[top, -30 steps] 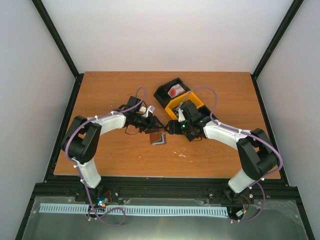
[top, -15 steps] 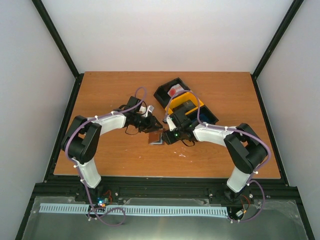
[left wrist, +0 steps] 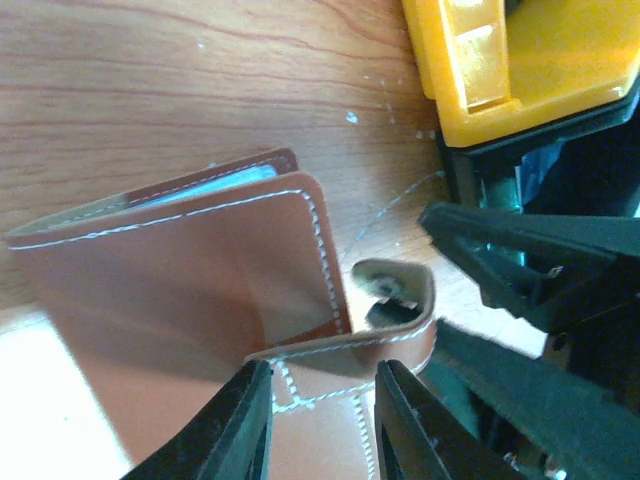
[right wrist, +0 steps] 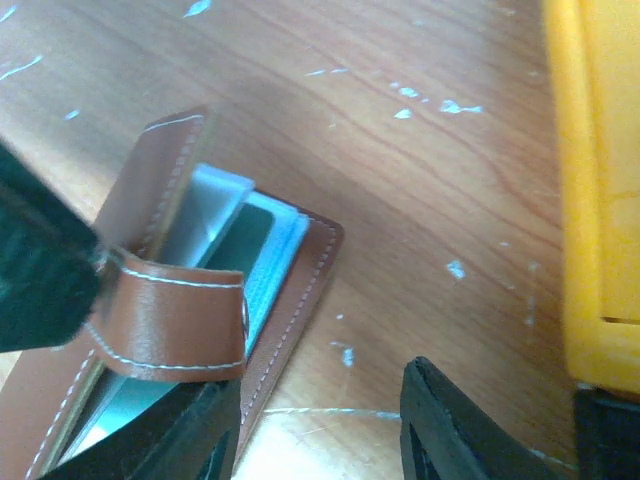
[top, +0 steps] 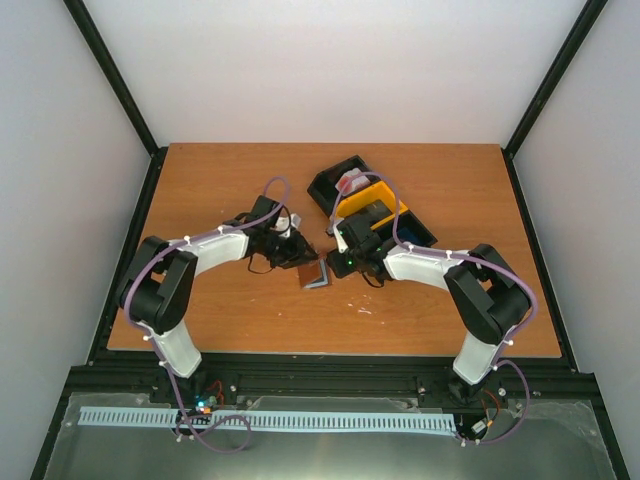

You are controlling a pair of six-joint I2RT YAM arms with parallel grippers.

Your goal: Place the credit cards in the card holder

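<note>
The card holder [top: 316, 276], brown with a pale blue inside, lies part open on the table between both arms. My left gripper [left wrist: 322, 372] [top: 298, 253] is part open around the base of its strap [left wrist: 400, 310], which curls upward. In the right wrist view the strap [right wrist: 170, 310] hangs over the open pockets [right wrist: 255, 270]. My right gripper [right wrist: 320, 385] [top: 333, 262] stands open at the holder's right edge, with only bare wood between its fingers. A dark teal patch shows in one pocket; I cannot tell whether it is a credit card. No loose credit cards are visible.
A black-and-yellow tray [top: 385, 200] stands just behind the right gripper, with a red-and-white item [top: 350, 183] in its far compartment. Its yellow wall [right wrist: 600, 200] is close to my right fingers. Pale scratches mark the wood.
My right gripper has moved down at the holder's edge and narrowed its jaws. My left gripper's jaws have closed in on the strap.
</note>
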